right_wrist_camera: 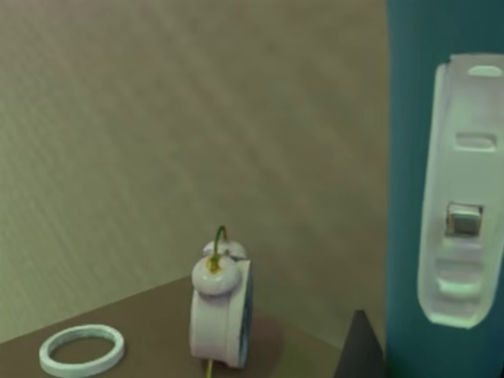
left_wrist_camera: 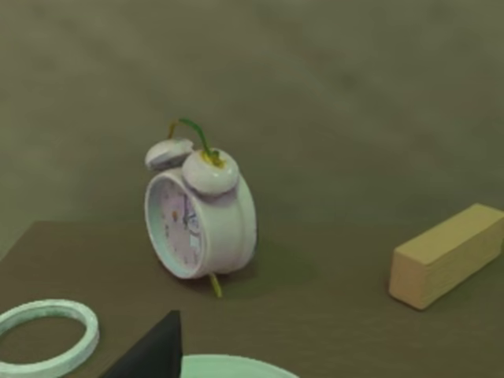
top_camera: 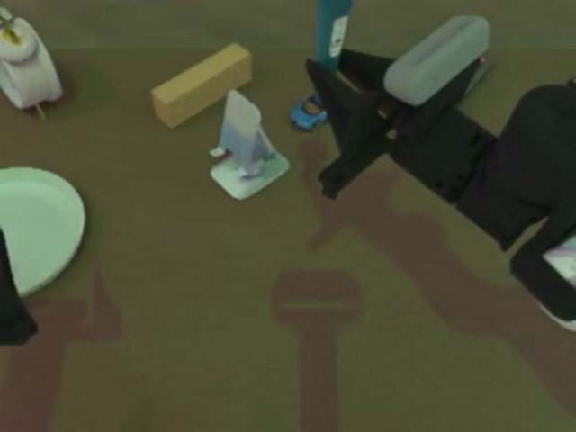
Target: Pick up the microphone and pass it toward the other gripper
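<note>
Holding the microphone (top_camera: 331, 31) is my right gripper (top_camera: 335, 81), positioned toward the far edge of the table (top_camera: 297, 360), right of centre in the top view. Its two black fingers are closed on the teal-blue handle, and the pale grey block on top of the gripper sits just to the right of them. The microphone stands roughly upright in the grip, raised above the table, with its upper part cut off by the top view's edge; the white head is not visible. In the right wrist view the teal handle (right_wrist_camera: 409, 197) fills the near field, with the white switch strip (right_wrist_camera: 463, 189) facing the camera.

My left gripper (top_camera: 11, 310) is parked at the left edge of the table, beside the pale green plate (top_camera: 36, 225). Only a dark portion of it shows, so I cannot tell how its fingers stand.

Other items on the table:
- A small blue toy car (top_camera: 306, 112) lies just beside the right gripper's fingers.
- A white phone stand (top_camera: 247, 153) sits left of the car.
- A tan wooden block (top_camera: 202, 84) lies farther left.
- A white alarm clock (top_camera: 27, 67) stands at the far left corner.
- A white ring (left_wrist_camera: 47, 335) lies near the clock.
</note>
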`<state>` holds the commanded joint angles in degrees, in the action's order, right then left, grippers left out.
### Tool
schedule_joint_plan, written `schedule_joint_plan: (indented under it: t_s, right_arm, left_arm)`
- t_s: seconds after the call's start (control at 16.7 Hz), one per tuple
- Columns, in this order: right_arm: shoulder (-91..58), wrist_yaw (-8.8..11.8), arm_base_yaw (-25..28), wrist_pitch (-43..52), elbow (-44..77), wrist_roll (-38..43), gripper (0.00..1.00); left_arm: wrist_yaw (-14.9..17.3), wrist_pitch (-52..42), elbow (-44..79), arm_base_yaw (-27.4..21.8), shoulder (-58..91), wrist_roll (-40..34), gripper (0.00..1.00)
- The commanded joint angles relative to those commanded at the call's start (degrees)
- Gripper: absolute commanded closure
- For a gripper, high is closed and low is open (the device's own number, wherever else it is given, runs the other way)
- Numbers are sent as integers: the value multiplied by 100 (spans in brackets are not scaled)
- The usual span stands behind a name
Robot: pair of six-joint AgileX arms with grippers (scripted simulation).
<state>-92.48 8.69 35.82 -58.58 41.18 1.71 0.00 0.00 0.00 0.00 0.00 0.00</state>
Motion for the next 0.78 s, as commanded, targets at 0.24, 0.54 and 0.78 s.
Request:
schedule_joint_plan:
  t_s: [0.24,0.54,0.78]
  right_arm:
    - [21,-18,19,-10,-8,-8,100]
    - [21,-18,19,-10,-8,-8,100]
    - [21,-18,19,-10,-8,-8,100]
  left_arm:
    - [0,0,0,0,0,0,0]
    - [160,91,153,-71,198,22,0]
    - [894,532,892,-378,1308,128,0]
